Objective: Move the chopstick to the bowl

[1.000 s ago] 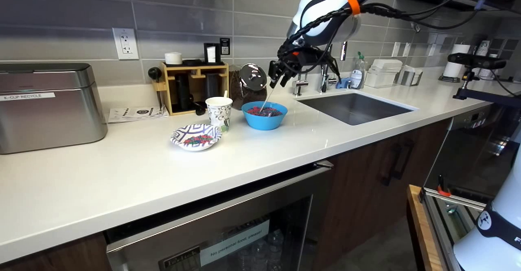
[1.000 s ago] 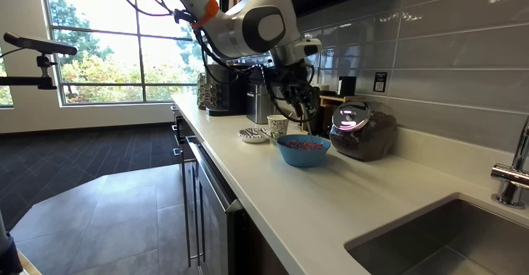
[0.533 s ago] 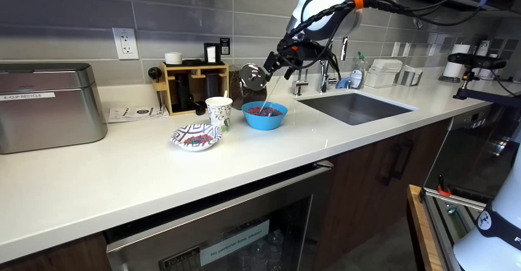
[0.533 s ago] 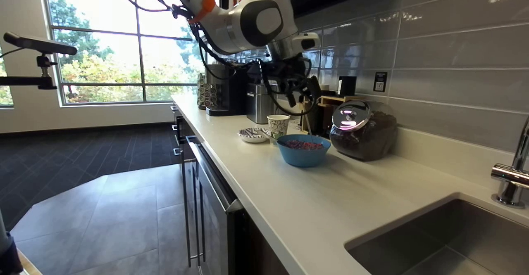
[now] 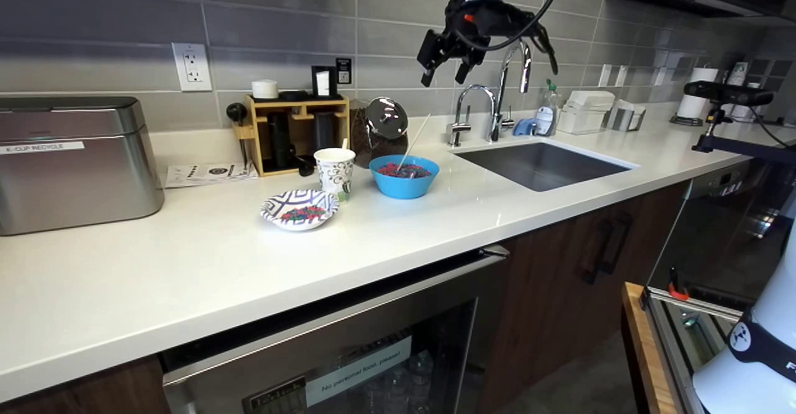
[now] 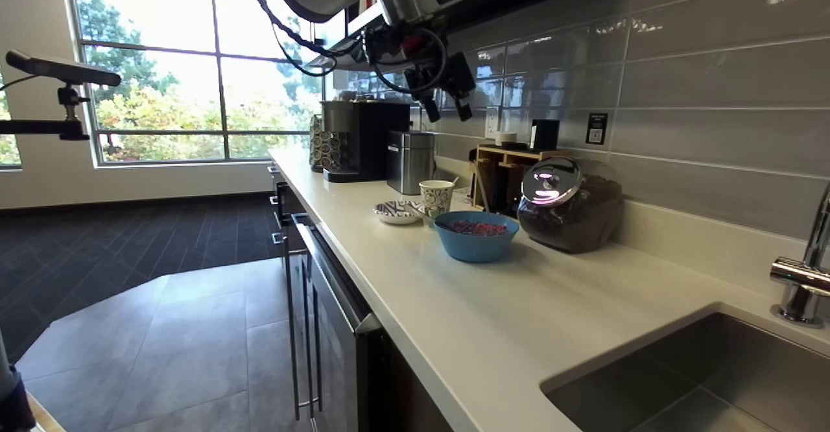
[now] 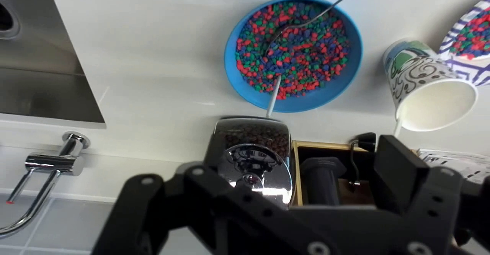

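The light-blue bowl [image 5: 401,188] stands on the counter, filled with red, blue and green bits. A thin, pale chopstick [image 5: 415,141] leans in it, lower end among the bits and upper end sticking out past the rim toward the wall. In the wrist view the chopstick [image 7: 273,98] crosses the edge of the bowl [image 7: 231,63]. High above and behind the bowl, my gripper [image 5: 444,80] hangs with its jaws wide apart and nothing between them. The same open gripper [image 6: 449,115] shows well clear of the chopstick [image 6: 484,198].
A metal spoon [image 7: 317,17] rests in the bowl. Close by stand a patterned paper cup [image 5: 336,174] and a paper dish [image 5: 272,210]. Behind are a coffee-bean jar [image 5: 373,147] and a wooden organizer [image 5: 252,133]. The sink [image 5: 547,164] and faucet [image 5: 497,106] lie to one side.
A second ago the gripper was at the chopstick's upper end. Its jaws have opened and it has risen away. The chopstick stays leaning in the bowl, its top now uncovered.
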